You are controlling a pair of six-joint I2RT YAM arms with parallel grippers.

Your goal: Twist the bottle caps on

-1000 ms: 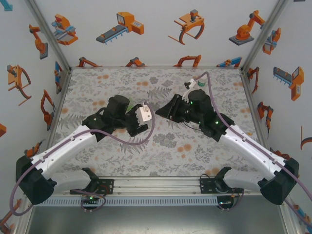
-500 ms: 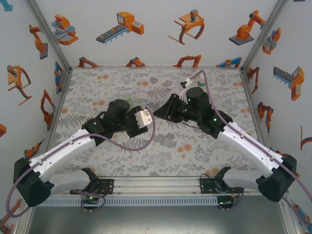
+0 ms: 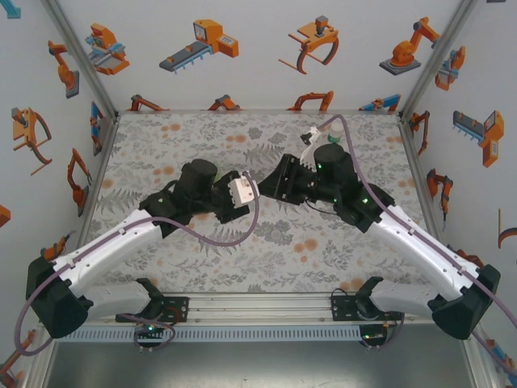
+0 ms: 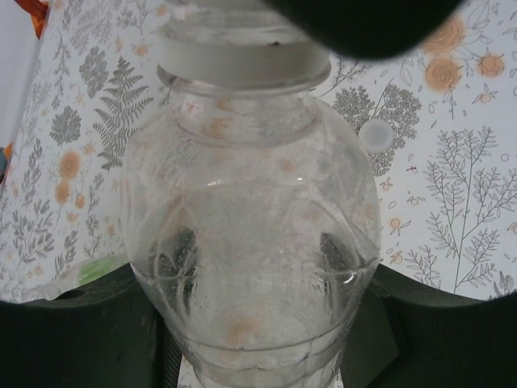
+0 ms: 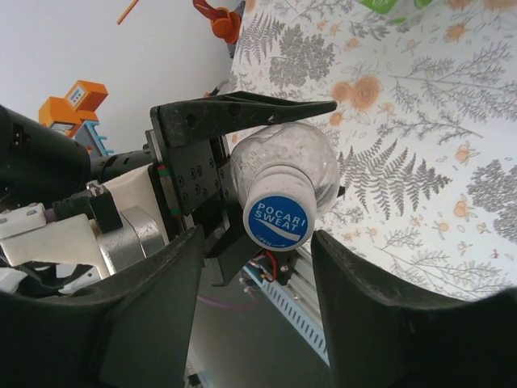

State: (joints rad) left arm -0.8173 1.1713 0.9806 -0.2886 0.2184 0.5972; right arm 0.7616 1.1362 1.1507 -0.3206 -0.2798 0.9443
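Observation:
A clear bottle (image 4: 250, 226) lies across my left gripper (image 4: 258, 323), which is shut on its body. In the right wrist view the same bottle (image 5: 283, 153) points its blue cap (image 5: 279, 218) at the camera, and the cap sits on the bottle's neck. My right gripper (image 5: 258, 275) is open, with one finger on each side of the cap and a gap on both sides. From above, the left gripper (image 3: 252, 194) and right gripper (image 3: 273, 184) meet nose to nose over the middle of the table, hiding the bottle. A pale cap (image 4: 376, 135) lies loose on the table.
A green bottle (image 5: 386, 6) lies at the far edge of the right wrist view. From above, a bottle with green on it (image 3: 333, 144) stands behind the right arm near the back right. The flowered tablecloth (image 3: 178, 137) covers the table, with walls on three sides.
The right wrist has turned at the cap and its jaws have come apart off it. The left gripper has barely moved, still holding the bottle.

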